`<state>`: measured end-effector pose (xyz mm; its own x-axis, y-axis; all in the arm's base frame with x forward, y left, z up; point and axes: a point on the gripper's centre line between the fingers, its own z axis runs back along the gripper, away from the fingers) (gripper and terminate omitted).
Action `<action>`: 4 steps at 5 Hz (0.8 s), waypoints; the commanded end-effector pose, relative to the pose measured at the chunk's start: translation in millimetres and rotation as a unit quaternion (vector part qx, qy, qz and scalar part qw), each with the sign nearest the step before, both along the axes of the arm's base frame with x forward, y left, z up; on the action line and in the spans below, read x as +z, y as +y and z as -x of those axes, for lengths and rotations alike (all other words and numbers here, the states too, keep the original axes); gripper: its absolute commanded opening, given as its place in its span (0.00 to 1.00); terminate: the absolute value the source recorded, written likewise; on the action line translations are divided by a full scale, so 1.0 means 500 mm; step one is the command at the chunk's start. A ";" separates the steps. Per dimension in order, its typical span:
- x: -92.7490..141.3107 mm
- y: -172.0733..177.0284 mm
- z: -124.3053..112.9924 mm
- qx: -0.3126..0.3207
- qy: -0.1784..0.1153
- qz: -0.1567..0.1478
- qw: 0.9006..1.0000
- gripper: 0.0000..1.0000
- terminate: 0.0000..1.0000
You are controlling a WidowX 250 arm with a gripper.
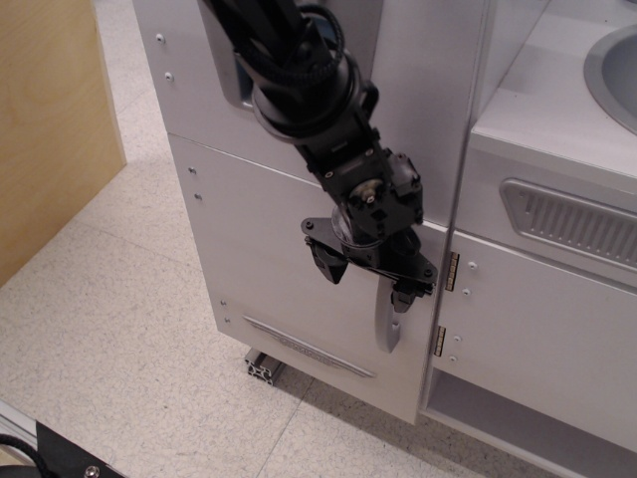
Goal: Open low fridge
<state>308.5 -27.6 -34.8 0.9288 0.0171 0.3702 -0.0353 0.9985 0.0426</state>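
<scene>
The gripper [366,279], jaws spread and unclosed, is positioned at the handle [387,329] of the low fridge [269,259]; slippage is risked if closed off-centre.

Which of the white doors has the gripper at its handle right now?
The low fridge door, the big flat one with a grey bar handle. The gripper straddles its top; the ribbed-vent cabinet is untouched.

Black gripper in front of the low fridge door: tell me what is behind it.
Behind the black gripper lies the flat white low fridge door, shut. The lower end of its grey bar handle shows below the fingers; the handle's upper part is covered, so any grip cannot be confirmed.
</scene>
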 end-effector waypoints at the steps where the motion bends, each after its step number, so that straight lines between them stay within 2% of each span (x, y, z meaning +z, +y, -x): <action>1: 0.023 -0.012 -0.015 -0.001 -0.021 0.027 0.999 0.00 0.00; 2: 0.027 -0.010 -0.017 0.001 -0.017 0.040 0.999 0.00 0.00; 4: 0.023 0.005 0.054 -0.021 0.012 0.036 0.999 0.00 0.00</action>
